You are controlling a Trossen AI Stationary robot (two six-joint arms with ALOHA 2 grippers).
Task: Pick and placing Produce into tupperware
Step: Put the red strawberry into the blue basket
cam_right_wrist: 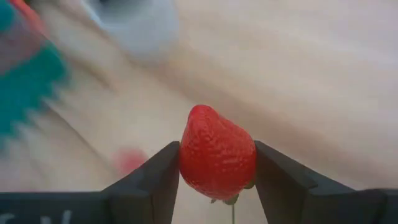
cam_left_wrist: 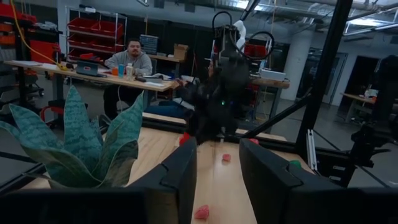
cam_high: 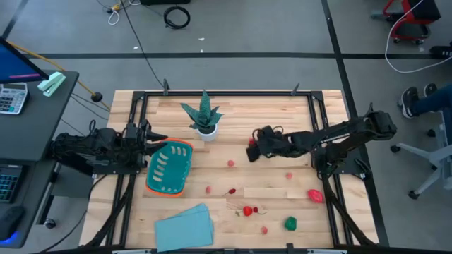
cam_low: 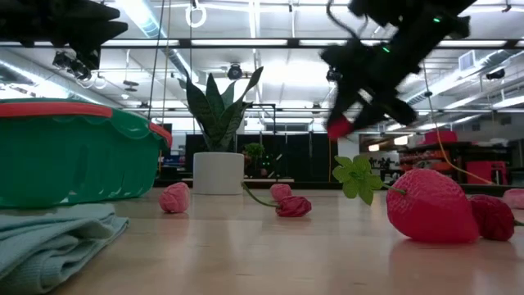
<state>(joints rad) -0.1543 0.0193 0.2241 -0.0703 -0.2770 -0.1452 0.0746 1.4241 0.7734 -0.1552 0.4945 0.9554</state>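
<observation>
The right gripper [cam_right_wrist: 217,163] pinches a glossy red toy plastic strawberry [cam_right_wrist: 217,152] at its widest sides, held above the table at three o'clock from the teal orange-rimmed plastic tupperware [cam_high: 169,168]. The strawberry looks light, rigid and slippery. The left gripper [cam_left_wrist: 217,177] waits with fingers parted and empty.

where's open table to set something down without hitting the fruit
Bare wood lies along the far edge right of the potted plant, and between the tupperware and the scattered produce. The near right is crowded; the blue cloth fills the near left.
</observation>
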